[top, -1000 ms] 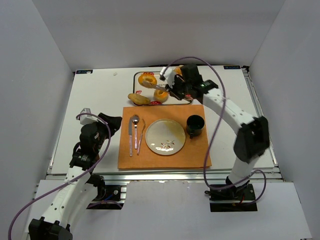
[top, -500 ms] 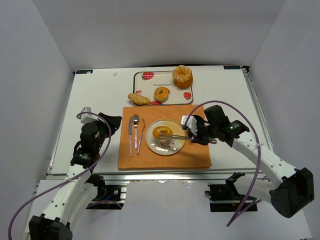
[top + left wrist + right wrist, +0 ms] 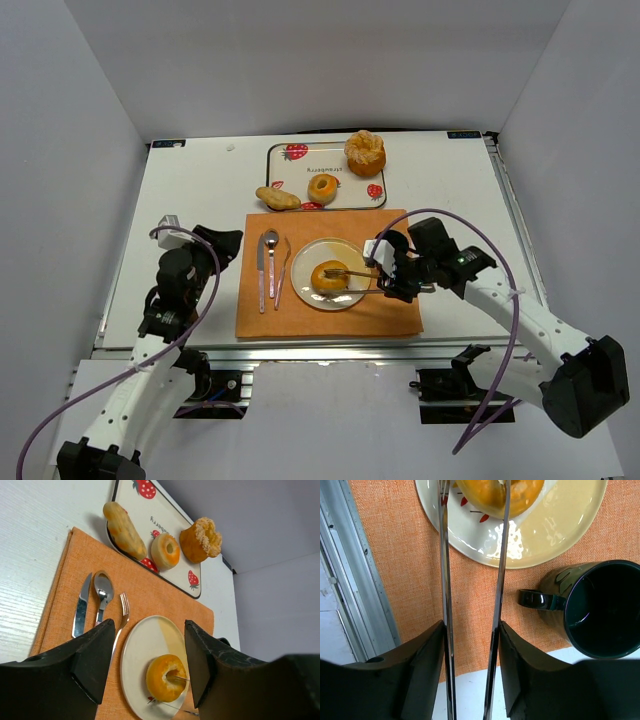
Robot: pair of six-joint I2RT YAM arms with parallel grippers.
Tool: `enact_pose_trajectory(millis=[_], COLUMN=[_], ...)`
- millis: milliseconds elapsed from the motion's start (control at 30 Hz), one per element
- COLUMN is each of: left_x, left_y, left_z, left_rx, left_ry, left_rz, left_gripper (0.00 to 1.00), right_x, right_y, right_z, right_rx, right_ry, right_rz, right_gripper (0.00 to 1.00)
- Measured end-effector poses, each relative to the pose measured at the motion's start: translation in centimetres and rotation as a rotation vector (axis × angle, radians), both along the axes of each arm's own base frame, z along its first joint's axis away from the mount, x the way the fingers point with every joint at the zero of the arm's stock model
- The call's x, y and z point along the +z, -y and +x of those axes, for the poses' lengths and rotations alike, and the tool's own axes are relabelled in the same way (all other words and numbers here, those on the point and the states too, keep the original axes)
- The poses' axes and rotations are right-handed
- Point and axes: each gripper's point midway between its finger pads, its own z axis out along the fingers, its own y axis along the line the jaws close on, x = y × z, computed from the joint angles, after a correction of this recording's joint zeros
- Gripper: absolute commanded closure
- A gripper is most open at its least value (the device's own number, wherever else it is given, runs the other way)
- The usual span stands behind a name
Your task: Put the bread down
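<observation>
While the small golden-orange bread ring [image 3: 330, 277] lies flat on the round cream plate [image 3: 310, 256], we see the right gripper [image 3: 386, 270] low over the plate's right edge. Its black fingers press against the outsides of a pair of long, thin metal tongs [image 3: 445, 580]. We find the two blades of the tongs apart. One tip rests over the ring's pale centre hole, and the other blade runs along the ring's near side, above the plate. Whether either blade presses on the bread, we cannot tell.

The plate sits on a woven orange placemat [image 3: 260, 320]. A dark green mug [image 3: 600, 615] stands just beside the plate on the right, and a knife [image 3: 261, 272], spoon [image 3: 271, 260] and fork [image 3: 283, 266] are lined up on the left. Beyond the mat we note a white tray printed with strawberries [image 3: 300, 165]. It holds a second ring [image 3: 322, 187] and a large ridged orange bun [image 3: 365, 152], and an oblong tan roll [image 3: 277, 197] lies at its near left corner.

The left gripper [image 3: 214, 240] hangs over the white table [image 3: 190, 180] left of the mat, jaws wide apart with nothing between them.
</observation>
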Motion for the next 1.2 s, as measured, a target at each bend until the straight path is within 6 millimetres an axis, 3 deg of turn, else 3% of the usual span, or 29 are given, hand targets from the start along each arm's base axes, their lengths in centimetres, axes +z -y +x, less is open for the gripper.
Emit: enact_pose_trajectory(millis=[300,533,600,633,667,700,733,833,900,967,1000,1100,1200], left_x=[0.7,0.4,0.3,0.3,0.2,0.1,-0.1,-0.5,-0.6,-0.7,-0.8,-1.1,-1.9], left_y=[0.0,0.0,0.1,0.2,0.3,0.4,0.6,1.0,1.3,1.7,1.9,2.6,3.4], left_z=[-0.3,-0.1,-0.1,0.0,0.0,0.0,0.1,0.2,0.2,0.3,0.3,0.5,0.5], left_rx=[0.002,0.001,-0.001,-0.005,-0.012,-0.015,-0.021,-0.043,-0.063,-0.084,-0.095,-0.134,-0.177], left_ry=[0.022,0.013,0.011,0.009,0.008,0.005,0.002,-0.009,-0.015,-0.016,-0.018,-0.027,-0.054], left_rz=[-0.013,-0.012,-0.017,-0.022,-0.024,-0.030,-0.029,-0.029,-0.031,-0.035,-0.034,-0.036,-0.034], left_gripper=[0.33,0.36,0.56,0.67,0.91,0.99,1.00,1.00,1.00,0.91,0.75,0.50,0.38], right_x=[1.6,4.5,5.1,5.5,5.9,6.4,6.9,8.6,9.4,9.2,8.6,4.9,-0.9], right_y=[-0.3,-0.9,-1.0,-1.0,-1.0,-0.9,-0.6,1.9,5.4,9.9,11.9,16.8,19.7], right_z=[-0.8,-0.6,-0.4,-0.1,0.3,0.9,1.7,5.8,9.4,12.5,13.6,15.6,15.5], right_rx=[0.023,0.031,0.016,-0.001,-0.025,-0.064,-0.113,-0.335,-0.534,-0.724,-0.803,-0.984,-1.105], right_ry=[0.016,0.069,0.076,0.078,0.086,0.097,0.106,0.133,0.147,0.156,0.156,0.115,-0.010], right_rz=[0.049,0.109,0.118,0.125,0.132,0.142,0.154,0.216,0.261,0.284,0.281,0.253,0.206], right_gripper=[0.50,0.52,0.57,0.69,0.78,0.86,1.00,1.00,1.00,1.00,1.00,1.00,1.00])
